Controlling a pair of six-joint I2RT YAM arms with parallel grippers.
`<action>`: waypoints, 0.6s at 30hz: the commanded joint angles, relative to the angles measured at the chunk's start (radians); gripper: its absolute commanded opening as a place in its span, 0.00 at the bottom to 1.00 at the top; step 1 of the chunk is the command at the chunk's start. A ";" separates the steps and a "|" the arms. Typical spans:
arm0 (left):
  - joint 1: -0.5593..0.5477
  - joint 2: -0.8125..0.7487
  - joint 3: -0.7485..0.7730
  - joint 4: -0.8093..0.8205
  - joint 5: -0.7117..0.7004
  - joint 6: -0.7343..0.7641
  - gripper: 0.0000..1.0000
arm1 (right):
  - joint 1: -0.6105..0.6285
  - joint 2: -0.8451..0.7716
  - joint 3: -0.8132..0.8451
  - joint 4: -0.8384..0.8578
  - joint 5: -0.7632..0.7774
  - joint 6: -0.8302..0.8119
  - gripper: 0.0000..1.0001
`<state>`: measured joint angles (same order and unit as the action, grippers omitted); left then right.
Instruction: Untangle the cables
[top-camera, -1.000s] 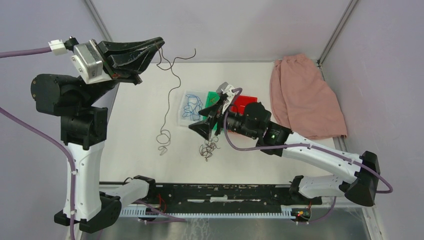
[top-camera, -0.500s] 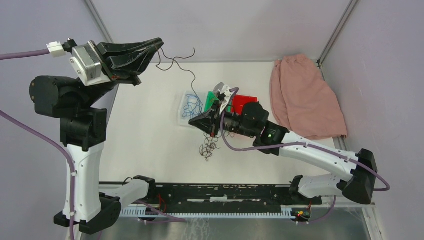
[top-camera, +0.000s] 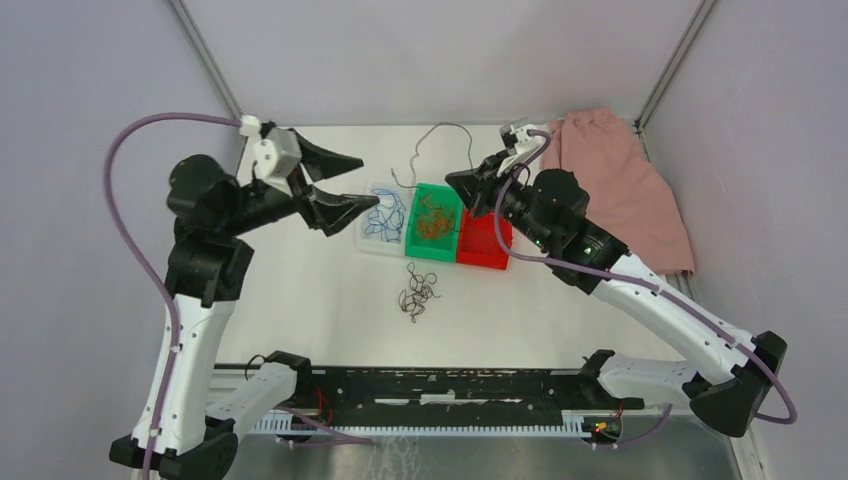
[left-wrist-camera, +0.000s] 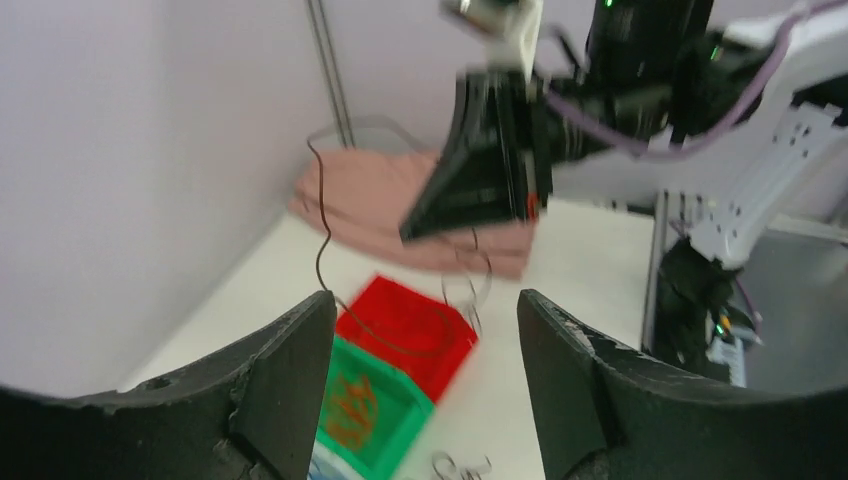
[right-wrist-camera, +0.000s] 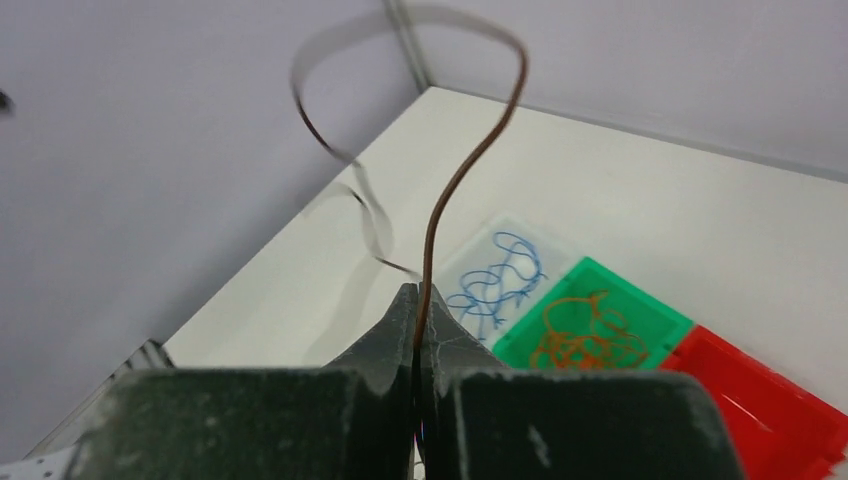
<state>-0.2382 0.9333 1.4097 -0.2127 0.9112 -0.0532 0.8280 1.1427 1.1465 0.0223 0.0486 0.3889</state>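
The left arm and right arm share white shell links and bulky black joint housings. A thick purple cable trails along each. The left end effector and right end effector have tapered matte-black fingers on pale grey-white blocks.

Table, overhead view. Three bins in a row at mid-table (walls touching): left bin, middle bin, right bin, the last set slightly nearer.

First bundle lies in the left bin, second bundle in the middle bin. Loose tangle on the table just in front of the middle bin.

Cloth in the far right corner, behind and right of the bins.

Left gripper just left of the left bin. Right gripper over the middle bin's far edge. A strand pinched at its tips arches up and leftward, and appears to trail down behind the left bin.
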 joint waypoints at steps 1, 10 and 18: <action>-0.001 -0.011 -0.086 -0.360 0.088 0.272 0.76 | -0.069 -0.014 0.056 -0.085 0.102 -0.007 0.01; -0.001 -0.053 -0.128 -0.576 0.016 0.535 0.81 | -0.171 0.013 0.058 -0.117 0.141 -0.089 0.00; -0.001 -0.083 -0.135 -0.576 -0.012 0.539 0.81 | -0.203 0.064 0.049 -0.147 0.178 -0.153 0.01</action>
<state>-0.2379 0.8639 1.2736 -0.7818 0.9161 0.4335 0.6361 1.1854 1.1591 -0.1295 0.1875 0.2890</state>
